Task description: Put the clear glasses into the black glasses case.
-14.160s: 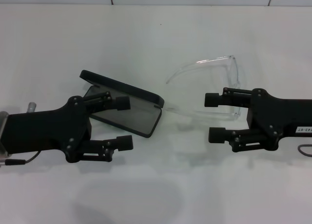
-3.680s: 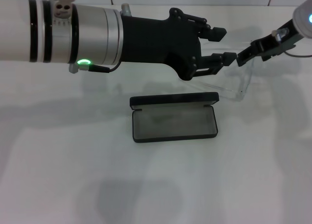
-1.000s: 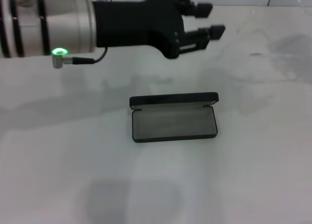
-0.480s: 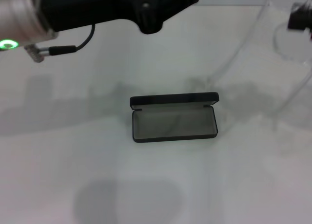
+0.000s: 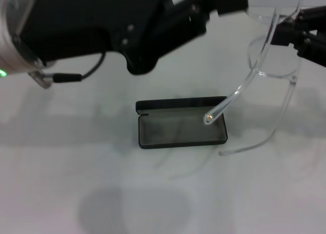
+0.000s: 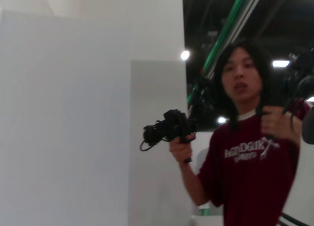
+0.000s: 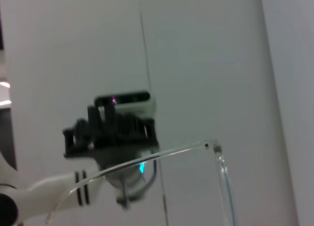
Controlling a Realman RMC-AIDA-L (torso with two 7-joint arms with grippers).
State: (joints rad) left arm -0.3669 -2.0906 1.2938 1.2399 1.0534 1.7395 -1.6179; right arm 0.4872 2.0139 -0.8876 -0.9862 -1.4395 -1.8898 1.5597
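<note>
The clear glasses [image 5: 270, 71] hang in the air at the right of the head view, lens uppermost, both thin arms trailing downward; one arm's tip sits in line with the right end of the black glasses case [image 5: 182, 123]. The right gripper [image 5: 285, 33] clamps the glasses at the upper frame, reaching in from the right edge. The case lies open on the white table [image 5: 76, 178], lid raised at its far side, grey lining showing. The left gripper [image 5: 224, 0] is raised high, close to the camera, across the upper left; whether its fingers are parted I cannot tell. One pair of glasses, one case, two grippers.
</note>
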